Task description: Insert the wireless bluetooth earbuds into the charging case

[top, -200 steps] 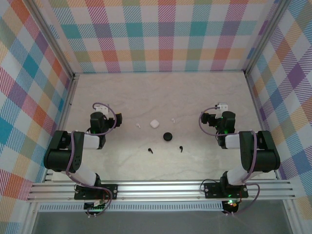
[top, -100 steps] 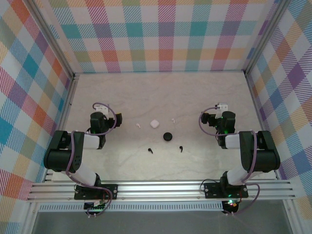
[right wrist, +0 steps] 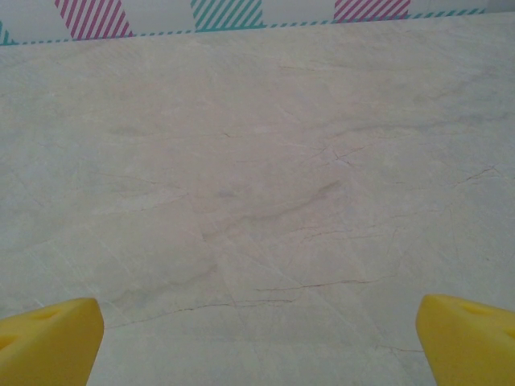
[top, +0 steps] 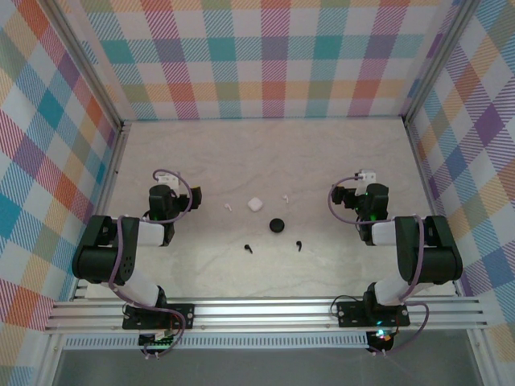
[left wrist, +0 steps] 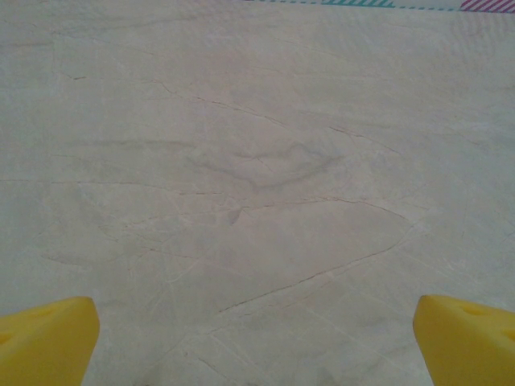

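Both pincers stood wide and empty over the bare surface point(top: 241, 153), the left pincer point(top: 164, 195) and the right pincer point(top: 364, 194) well apart. All four earbuds lay loose between them. One white earbud point(top: 228, 206) lay just left of the white case point(top: 254, 204), nearer the left arm. A second white earbud point(top: 284, 196) lay right of that case, nearer the right arm. One black earbud point(top: 248, 248) and a second black earbud point(top: 298, 244) lay nearer the bases, below the black case point(top: 277, 224). Stem directions and the cases' contents were too small to tell.

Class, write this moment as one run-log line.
jaws: both open | white earbuds, black earbuds: loose on table | white case, black case: untouched
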`<state>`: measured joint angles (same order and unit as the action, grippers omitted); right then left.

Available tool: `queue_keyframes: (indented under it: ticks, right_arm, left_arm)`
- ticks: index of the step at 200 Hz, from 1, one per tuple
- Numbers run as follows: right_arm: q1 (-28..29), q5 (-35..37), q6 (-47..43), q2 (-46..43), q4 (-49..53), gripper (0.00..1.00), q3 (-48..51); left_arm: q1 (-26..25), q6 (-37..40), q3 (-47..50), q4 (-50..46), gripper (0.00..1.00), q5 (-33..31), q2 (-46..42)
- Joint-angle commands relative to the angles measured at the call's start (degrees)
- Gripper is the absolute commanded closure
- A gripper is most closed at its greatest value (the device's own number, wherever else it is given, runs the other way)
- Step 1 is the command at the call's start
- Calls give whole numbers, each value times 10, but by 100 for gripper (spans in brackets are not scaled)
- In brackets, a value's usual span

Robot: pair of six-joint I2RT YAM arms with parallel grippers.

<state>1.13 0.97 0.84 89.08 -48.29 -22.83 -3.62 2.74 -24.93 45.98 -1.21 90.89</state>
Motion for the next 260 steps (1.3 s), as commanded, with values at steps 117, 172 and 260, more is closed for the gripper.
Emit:
queue_keyframes:
  ticks: [117,172,260]
  right_arm:
    - [-6,18,17,-122,199,0,-64]
    - [-4,-26,137,-201,487,0,-178]
    - [282,11,145,-138,721,17,-312]
  left_arm:
    - [6,-43,-115,-298,0,-18,-132]
    - [5,-153,-236,-568,0,44,-172]
    - [-115,-272,-199,-774,10,59,-244]
